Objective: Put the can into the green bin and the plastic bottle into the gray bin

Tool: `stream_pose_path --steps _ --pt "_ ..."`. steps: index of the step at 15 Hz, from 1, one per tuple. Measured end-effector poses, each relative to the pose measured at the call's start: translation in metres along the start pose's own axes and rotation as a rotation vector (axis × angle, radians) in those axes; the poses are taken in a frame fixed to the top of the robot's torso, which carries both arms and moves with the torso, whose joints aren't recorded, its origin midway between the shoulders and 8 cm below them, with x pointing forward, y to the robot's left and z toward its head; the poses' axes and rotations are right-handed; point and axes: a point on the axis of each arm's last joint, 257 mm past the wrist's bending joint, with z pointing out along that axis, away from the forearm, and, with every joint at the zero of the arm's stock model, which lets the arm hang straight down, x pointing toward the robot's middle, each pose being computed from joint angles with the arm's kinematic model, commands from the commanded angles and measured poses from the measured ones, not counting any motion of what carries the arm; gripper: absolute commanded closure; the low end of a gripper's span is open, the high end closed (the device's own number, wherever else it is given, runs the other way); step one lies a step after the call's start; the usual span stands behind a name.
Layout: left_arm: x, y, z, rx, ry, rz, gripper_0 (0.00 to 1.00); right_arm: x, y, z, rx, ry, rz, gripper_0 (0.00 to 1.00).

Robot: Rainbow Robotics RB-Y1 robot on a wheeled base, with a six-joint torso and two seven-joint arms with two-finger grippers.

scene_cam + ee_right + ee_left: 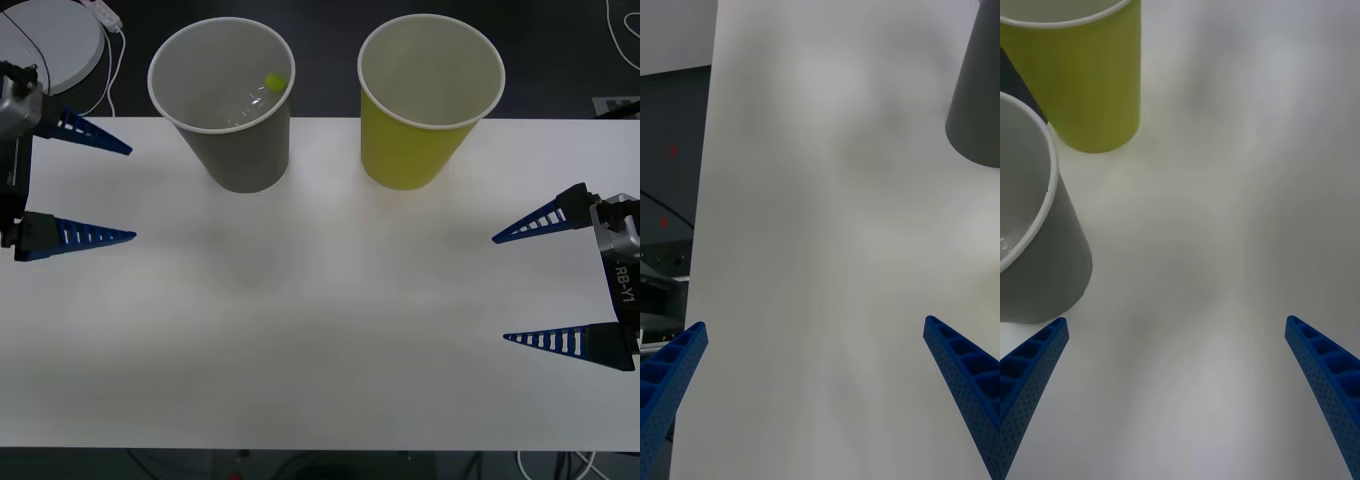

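Bottle [252,97] already lies inside the gray bin [240,150], tilted, lime cap up toward the bin's far right rim, clear body slanting down toward the near left. Gray bin stands at the table's [320,330] far edge, left of centre; green bin [415,150] just beside it on the right, not touching, also at the far edge. No can on the table, and the green bin's inside looks bare as far as the front view reaches, though its bottom is partly hidden. Left gripper [125,193] hovers by the left edge, fingers spread wide, nothing between them; it's the nearer arm to the gray bin, which sits ahead and to its right. Right gripper [508,288] hovers by the right edge, nearer the front, fingers also wide apart and holding nothing; green bin lies ahead and to its left. Judgement: the bottle half looks done; can half can't be confirmed, and neither arm has anything within reach to grasp.
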Motion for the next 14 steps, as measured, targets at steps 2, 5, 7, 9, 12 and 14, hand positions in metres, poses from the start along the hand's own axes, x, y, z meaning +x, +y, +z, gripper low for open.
stream_pose_path --steps 2,5,7,9,12,14 --pt "0.002 -0.012 0.006 -0.006 -0.016 0.010 0.00 0.000 0.000 0.000 0.000 0.000 0.000 0.00" --pt "0.000 -0.031 0.010 -0.013 -0.053 0.011 0.00 0.000 0.000 0.000 0.000 0.000 0.000 0.00" --pt "-0.002 -0.042 0.012 -0.013 -0.077 0.011 0.00 0.000 0.000 0.000 0.000 0.000 0.000 0.00" --pt "-0.003 -0.051 0.015 -0.011 -0.094 0.013 0.00 0.000 0.000 0.000 0.000 0.000 0.000 0.00" --pt "-0.003 -0.061 0.016 0.000 -0.111 0.024 0.00 0.000 0.000 0.000 0.000 0.000 0.000 0.00" --pt "-0.001 -0.066 0.016 0.008 -0.121 0.031 0.00 0.000 0.000 0.000 0.000 0.000 0.000 0.00"
